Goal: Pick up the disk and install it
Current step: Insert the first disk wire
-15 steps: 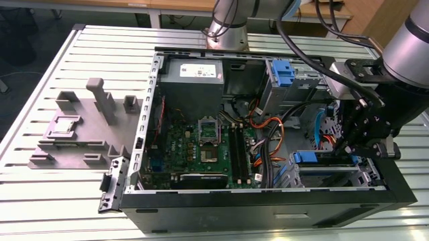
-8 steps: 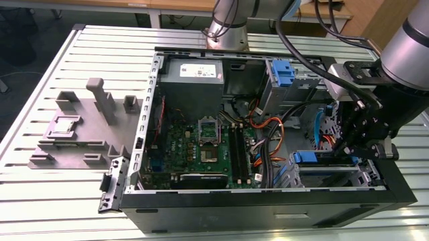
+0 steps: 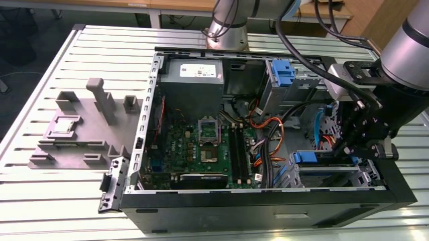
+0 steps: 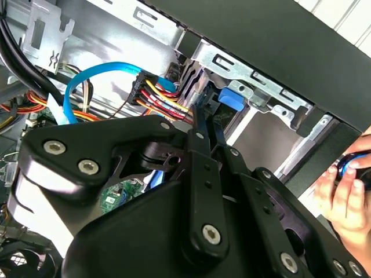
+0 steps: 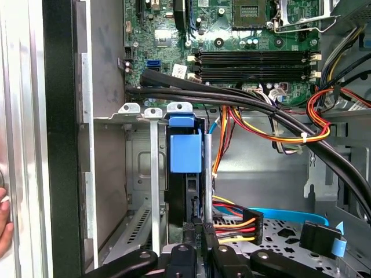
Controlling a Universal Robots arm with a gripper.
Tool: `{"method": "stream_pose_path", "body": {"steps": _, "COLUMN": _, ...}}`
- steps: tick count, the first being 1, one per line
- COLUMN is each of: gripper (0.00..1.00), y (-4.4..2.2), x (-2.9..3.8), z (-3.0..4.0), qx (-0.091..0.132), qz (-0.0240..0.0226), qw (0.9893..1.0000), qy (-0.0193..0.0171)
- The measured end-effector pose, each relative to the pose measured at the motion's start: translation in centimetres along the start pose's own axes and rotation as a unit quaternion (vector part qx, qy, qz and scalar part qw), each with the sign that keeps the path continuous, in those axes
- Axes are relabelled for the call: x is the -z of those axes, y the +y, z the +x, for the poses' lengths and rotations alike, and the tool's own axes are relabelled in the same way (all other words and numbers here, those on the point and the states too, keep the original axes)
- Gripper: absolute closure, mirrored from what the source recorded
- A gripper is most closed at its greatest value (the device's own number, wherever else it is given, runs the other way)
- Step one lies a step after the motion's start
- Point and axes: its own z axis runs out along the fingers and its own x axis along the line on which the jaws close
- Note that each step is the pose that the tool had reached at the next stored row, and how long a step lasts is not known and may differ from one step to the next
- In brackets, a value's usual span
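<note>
The disk (image 5: 184, 191) stands on edge in a slot of the metal drive cage (image 5: 152, 191), its blue carrier tab (image 5: 185, 153) at the end nearer the motherboard. In the exterior view the same blue tab (image 3: 305, 157) shows at the cage near the case's front right corner. My gripper (image 5: 199, 230) is right at the disk's other end, beside the power plug with red, yellow and black wires (image 5: 237, 227). Its black fingers (image 4: 193, 130) run close together toward the blue tab (image 4: 230, 98), closed on something thin, most likely the disk's end.
Thick black cables (image 5: 243, 104) and orange wires run between the cage and the motherboard. A light blue data cable (image 4: 98, 75) loops nearby. A second blue bracket (image 3: 284, 75) sits in the upper bay. A person's hand (image 4: 348, 188) rests at the case's outer wall. A grey fixture (image 3: 87, 125) lies on the exterior view's left.
</note>
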Motion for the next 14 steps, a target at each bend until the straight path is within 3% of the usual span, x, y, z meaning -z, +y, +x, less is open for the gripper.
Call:
{"method": "stream_pose_path", "body": {"steps": 3, "gripper": 0.82, "y": 0.00, "x": 0.01, "z": 0.00, "qx": 0.000, "qz": 0.0000, "qw": 1.0000, "qy": -0.0003}}
{"method": "stream_pose_path", "body": {"steps": 4, "gripper": 0.76, "y": -0.01, "x": 0.12, "z": 0.00, "qx": 0.000, "qz": 0.0000, "qw": 1.0000, "qy": 0.0000}}
{"method": "stream_pose_path", "body": {"steps": 10, "gripper": 0.76, "y": -0.04, "x": 0.98, "z": 0.02, "qx": 0.000, "qz": 0.0000, "qw": 1.0000, "qy": 0.0001}}
{"method": "stream_pose_path", "body": {"steps": 14, "gripper": 0.77, "y": -0.05, "x": 1.16, "z": 0.03, "qx": 0.000, "qz": -0.0003, "qw": 1.0000, "qy": -0.0001}}
